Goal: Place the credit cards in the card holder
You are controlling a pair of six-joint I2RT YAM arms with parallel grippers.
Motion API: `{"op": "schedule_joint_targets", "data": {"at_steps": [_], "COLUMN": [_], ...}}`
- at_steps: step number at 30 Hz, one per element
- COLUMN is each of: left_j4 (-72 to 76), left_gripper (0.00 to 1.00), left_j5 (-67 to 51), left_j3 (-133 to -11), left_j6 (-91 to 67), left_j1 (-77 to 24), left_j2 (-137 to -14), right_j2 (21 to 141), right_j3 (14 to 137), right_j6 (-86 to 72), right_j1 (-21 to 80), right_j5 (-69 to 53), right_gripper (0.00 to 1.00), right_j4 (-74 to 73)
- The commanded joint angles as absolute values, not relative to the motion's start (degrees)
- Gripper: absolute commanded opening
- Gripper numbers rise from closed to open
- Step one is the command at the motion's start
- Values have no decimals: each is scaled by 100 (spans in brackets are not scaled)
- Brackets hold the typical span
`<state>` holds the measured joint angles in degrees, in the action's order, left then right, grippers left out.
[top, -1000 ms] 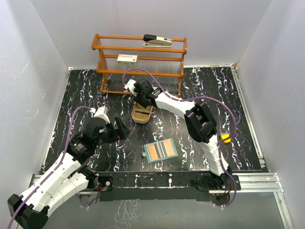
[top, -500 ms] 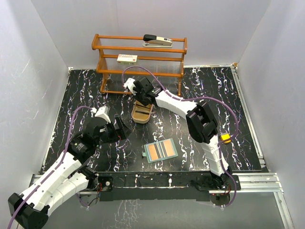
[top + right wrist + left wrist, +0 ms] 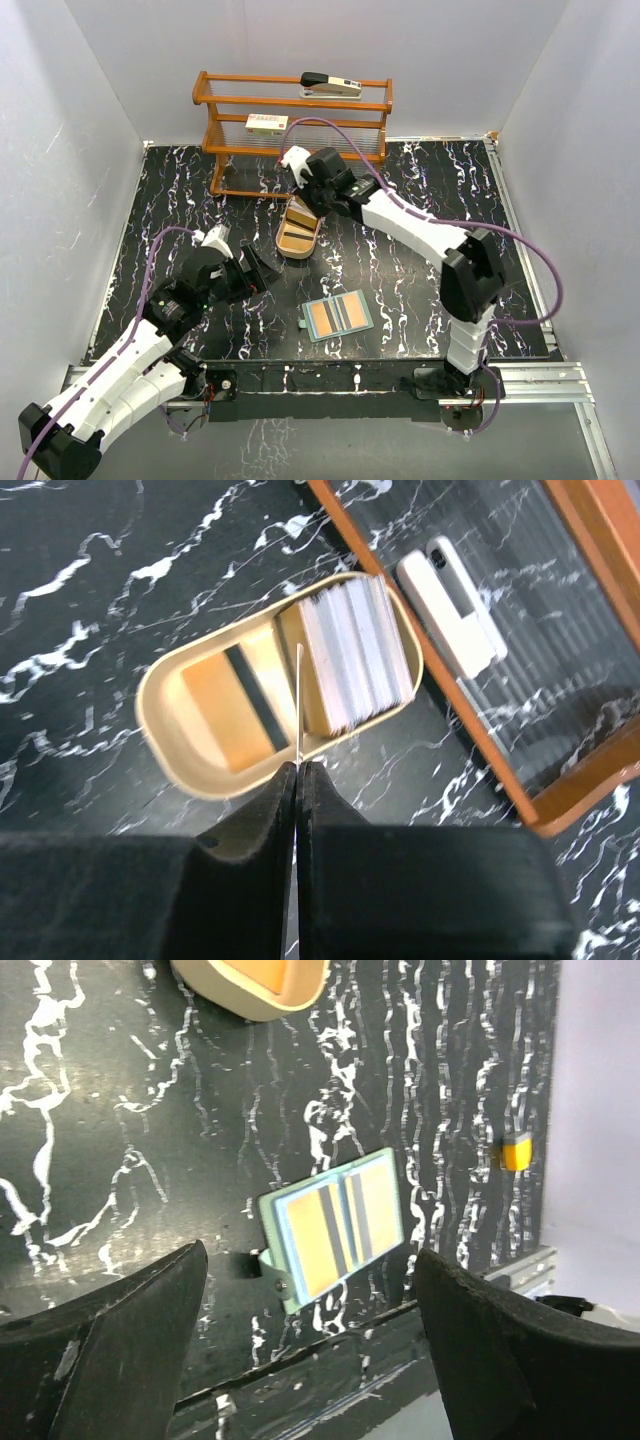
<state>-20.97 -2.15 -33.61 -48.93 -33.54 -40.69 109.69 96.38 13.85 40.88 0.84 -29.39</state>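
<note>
The rack (image 3: 250, 101) is standing at the table's (image 3: 450, 170) far edge, a stapler (image 3: 331, 84) on top, a box (image 3: 267, 123) one shelf down. The tray (image 3: 296, 253) is lying just before it, holding a card stack (image 3: 355, 652) far and a flat card (image 3: 232, 708) near; the right gripper (image 3: 297, 768) is pinching a third card (image 3: 299, 700) above it. The holder (image 3: 338, 316) is lying open nearer still.

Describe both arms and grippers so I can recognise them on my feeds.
Both arms match: white links, black joint housings, a purple cable looping along each. The left arm and right arm each carry a small white block at the wrist. Left gripper and right gripper have broad matte-black fingers.
</note>
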Motion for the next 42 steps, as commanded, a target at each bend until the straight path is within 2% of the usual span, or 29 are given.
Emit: {"op": "schedule_joint_targets", "data": {"at_steps": [1, 6, 12, 16, 20, 25, 28, 29, 30, 31, 36, 38, 42], "left_j4": [-1509, -1039, -411, 325, 1185, 1433, 1903, 2025, 2052, 1953, 1621, 1602, 1431], "left_gripper": [80, 67, 57, 51, 40, 38, 33, 26, 11, 0, 0, 0, 0], "left_j5": [-643, -922, -1247, -1643, -1946, -2144, -2252, -2272, -2265, -2229, -2076, -2074, -2173], "left_j3": [-3311, -3463, -3528, -3346, -3104, -3237, -3115, -3068, -3058, -3065, -3038, -3003, -2970], "left_j6": [-5369, -5749, -6118, -6423, -6826, -6722, -6896, -6945, -6963, -6967, -6857, -6798, -6647], "left_j1": [-3331, -3335, -3336, -3332, -3331, -3333, -3335, -3332, -3336, -3334, -3332, -3332, -3331], "left_j2": [-4025, -4043, -4002, -3954, -3886, -3947, -3964, -3976, -3976, -3967, -3810, -3809, -3971], "right_j2": [9920, 8663, 7030, 6454, 6141, 6023, 6076, 6100, 6126, 6146, 6119, 6115, 6060], "right_j3": [8978, 7711, 5797, 4933, 4534, 4353, 4228, 4201, 4183, 4155, 3999, 3946, 3933], "right_j6": [269, -1162, -3365, -4550, -5176, -5491, -5733, -5782, -5811, -5824, -5748, -5715, -5509], "right_j1": [4066, 4065, 4065, 4067, 4069, 4061, 4064, 4065, 4068, 4061, 4063, 4061, 4065], "right_j5": [-520, -1431, -2321, -2602, -2696, -2698, -2825, -2856, -2884, -2884, -2786, -2778, -2644], "right_gripper": [0, 0, 0, 0, 0, 0, 0, 0, 0, 0, 0, 5, 27], "right_j4": [-2596, -1717, 352, 1574, 2045, 2228, 2484, 2546, 2580, 2584, 2409, 2361, 2006]}}
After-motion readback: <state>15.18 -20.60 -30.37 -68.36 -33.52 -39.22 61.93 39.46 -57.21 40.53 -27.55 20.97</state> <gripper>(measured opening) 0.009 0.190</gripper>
